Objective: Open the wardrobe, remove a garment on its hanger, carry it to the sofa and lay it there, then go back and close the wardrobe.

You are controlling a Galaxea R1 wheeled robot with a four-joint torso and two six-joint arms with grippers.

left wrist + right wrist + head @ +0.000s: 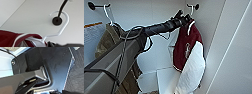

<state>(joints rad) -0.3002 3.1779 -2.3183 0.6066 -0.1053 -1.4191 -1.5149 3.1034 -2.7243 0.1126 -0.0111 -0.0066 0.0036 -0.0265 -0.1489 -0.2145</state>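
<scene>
Up at the hanger (pixel 60 31) neck, the left gripper's opening cannot be told.

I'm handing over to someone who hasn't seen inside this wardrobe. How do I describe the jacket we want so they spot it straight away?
Look inside the open white wardrobe, along its side walls, where two dark pegs hold clothes. The garment hangs from the right-hand peg on a thin white hanger, right where the left gripper reaches. It is maroon with a puffy white sleeve and a small white chest emblem, unlike the olive-brown garment on the left.
</scene>
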